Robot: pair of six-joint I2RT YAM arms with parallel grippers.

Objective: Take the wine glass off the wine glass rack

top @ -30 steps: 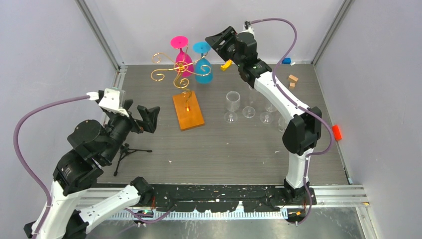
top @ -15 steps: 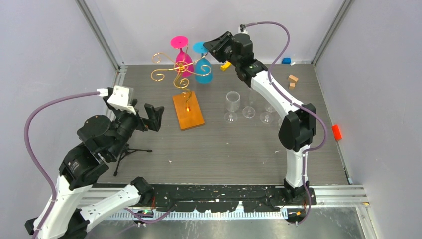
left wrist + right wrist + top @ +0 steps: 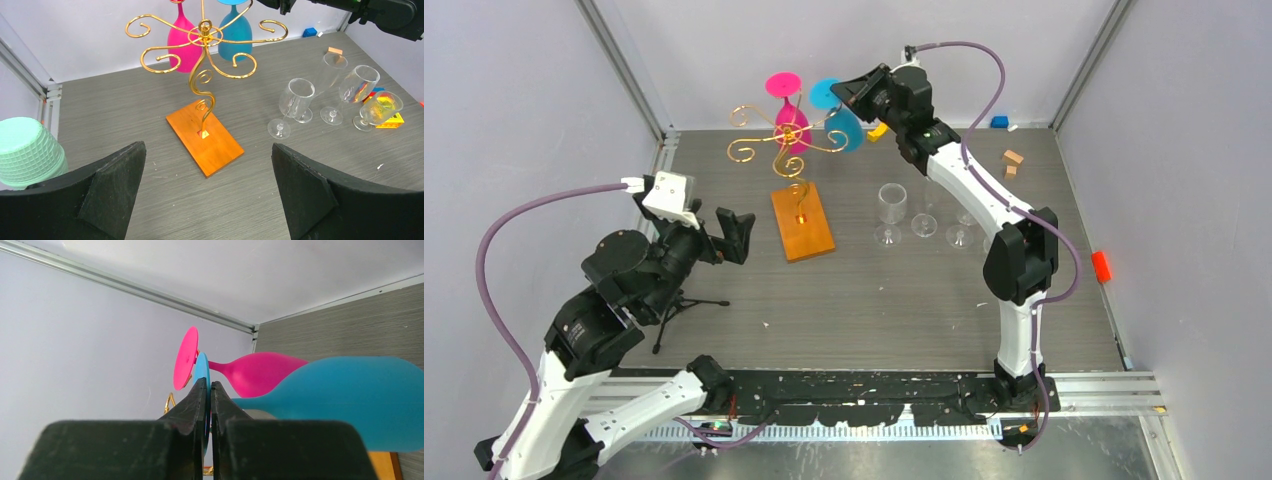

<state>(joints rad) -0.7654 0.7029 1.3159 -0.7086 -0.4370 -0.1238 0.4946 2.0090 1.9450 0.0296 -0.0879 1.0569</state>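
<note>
One blue wine glass [image 3: 845, 128] is pinched by its foot in the right gripper [image 3: 210, 385], bowl tilted beside the rack [image 3: 776, 140]; the left gripper [image 3: 727, 236], farther off, is spread wide.

White arm links [image 3: 969, 185], black joints [image 3: 1022, 265], purple cables [image 3: 959, 44]; black wedge-shaped claw fingers [image 3: 110, 190].

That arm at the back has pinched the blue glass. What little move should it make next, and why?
Probably draw the blue wine glass slowly outward, away from the wine glass rack and the pink glass. The right end effector is shut on its foot, the bowl hangs tilted, and the stem seems hooked in the gold wire, so it is not yet free.
</note>
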